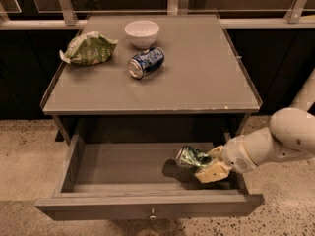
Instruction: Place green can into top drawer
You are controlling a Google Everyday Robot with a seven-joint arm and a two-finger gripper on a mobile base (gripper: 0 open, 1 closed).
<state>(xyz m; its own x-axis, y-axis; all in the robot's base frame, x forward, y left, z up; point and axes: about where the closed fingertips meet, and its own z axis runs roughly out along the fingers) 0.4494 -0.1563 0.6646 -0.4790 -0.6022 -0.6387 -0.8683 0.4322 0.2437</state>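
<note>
Green can (191, 157), dented and lying sideways, is clenched in the claw (207, 164), which reaches in from the right. Both sit low inside the pulled-out top drawer (147, 205), toward its right end, so I'd guess letting go would drop the can safely inside. Whether it touches the drawer floor, I can't tell. Up on the surface (197, 77), the blue can (146, 62), bowl (142, 32) and chip bag (88, 48) sit well clear.
</note>
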